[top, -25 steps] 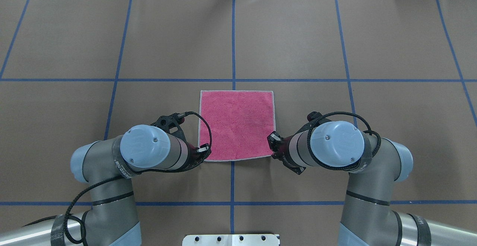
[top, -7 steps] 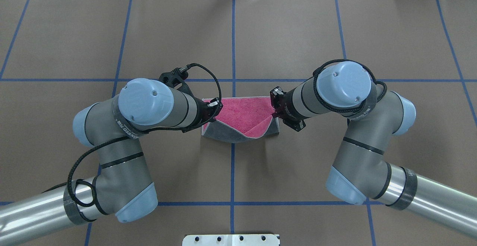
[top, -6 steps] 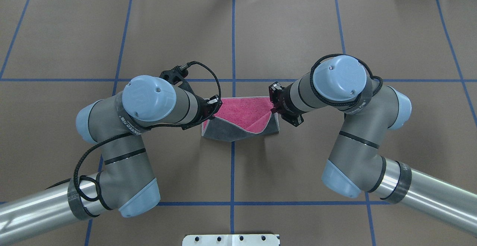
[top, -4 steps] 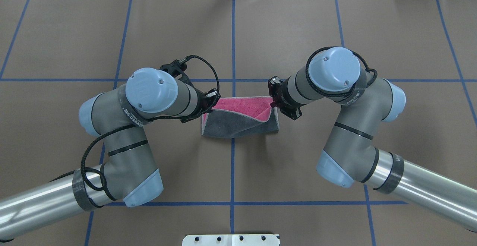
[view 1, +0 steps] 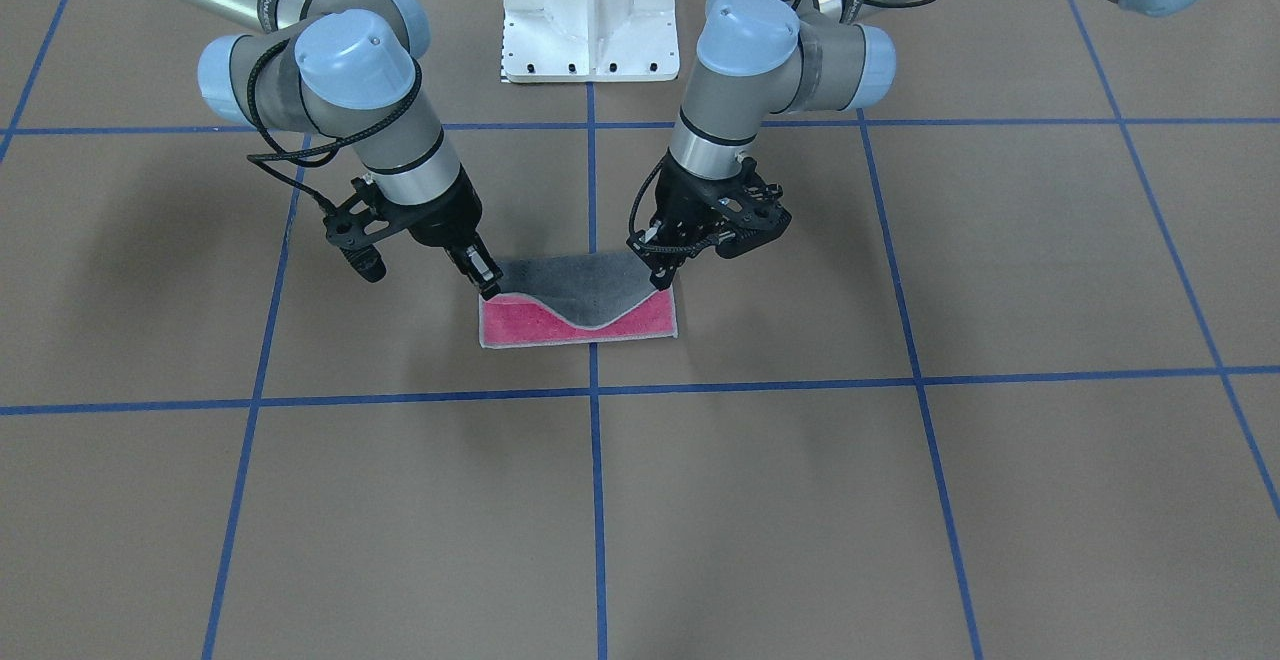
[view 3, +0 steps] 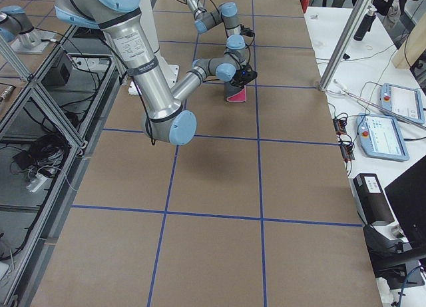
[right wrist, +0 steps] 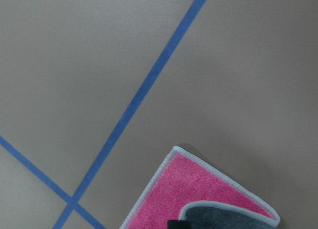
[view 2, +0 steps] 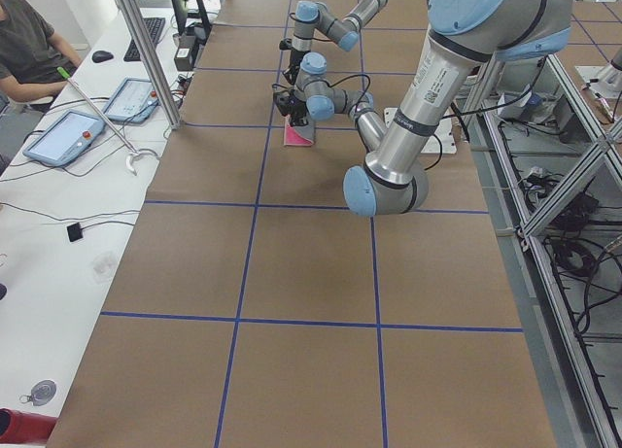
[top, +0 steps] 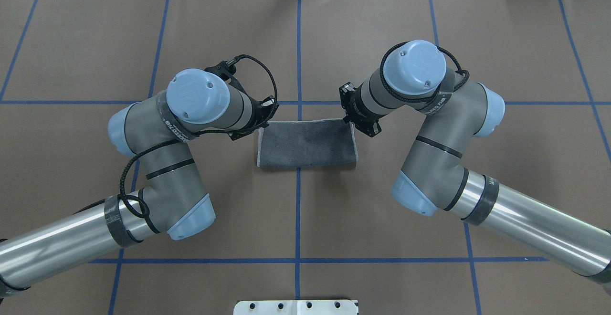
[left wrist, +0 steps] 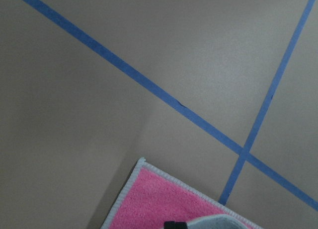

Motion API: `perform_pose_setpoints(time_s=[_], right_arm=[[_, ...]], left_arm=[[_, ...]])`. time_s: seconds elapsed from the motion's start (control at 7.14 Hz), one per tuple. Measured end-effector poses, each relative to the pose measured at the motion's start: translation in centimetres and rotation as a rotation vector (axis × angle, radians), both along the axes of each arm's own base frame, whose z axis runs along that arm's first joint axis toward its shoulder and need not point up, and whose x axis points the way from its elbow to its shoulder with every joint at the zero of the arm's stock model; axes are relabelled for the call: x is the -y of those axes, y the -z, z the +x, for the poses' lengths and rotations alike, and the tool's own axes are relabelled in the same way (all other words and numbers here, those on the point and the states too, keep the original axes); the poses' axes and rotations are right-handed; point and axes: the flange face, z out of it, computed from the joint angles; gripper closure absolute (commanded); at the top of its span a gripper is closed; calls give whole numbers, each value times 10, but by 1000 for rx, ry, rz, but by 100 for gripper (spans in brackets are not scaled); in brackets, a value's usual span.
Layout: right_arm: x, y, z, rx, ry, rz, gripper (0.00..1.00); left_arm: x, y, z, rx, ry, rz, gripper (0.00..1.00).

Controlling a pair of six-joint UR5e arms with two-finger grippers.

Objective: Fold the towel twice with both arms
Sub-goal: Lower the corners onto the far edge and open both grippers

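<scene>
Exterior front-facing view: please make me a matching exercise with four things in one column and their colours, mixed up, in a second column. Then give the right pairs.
Things:
1. towel's folded-over flap
2. towel's bottom layer
3. tape lines
4. robot base

Colours:
A. white
B. pink
C. blue
D. dark grey

Right pairs: 1-D, 2-B, 3-C, 4-A.

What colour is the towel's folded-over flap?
Dark grey, with a light grey border. The towel shows it best in the overhead view.
</scene>
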Motion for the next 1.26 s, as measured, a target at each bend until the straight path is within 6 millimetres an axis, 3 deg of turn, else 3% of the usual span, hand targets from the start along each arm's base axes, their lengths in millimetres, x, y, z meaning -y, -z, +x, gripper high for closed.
perform_pose_setpoints(time_s=[0.56,1.26], right_arm=[[13,2,-11,-12,-1,-4,100],[13,6,-10,-2,3,-11,100]], left_arm=[[6,-5,3,3,4,0,100],[7,-6,3,-4,5,5,100]])
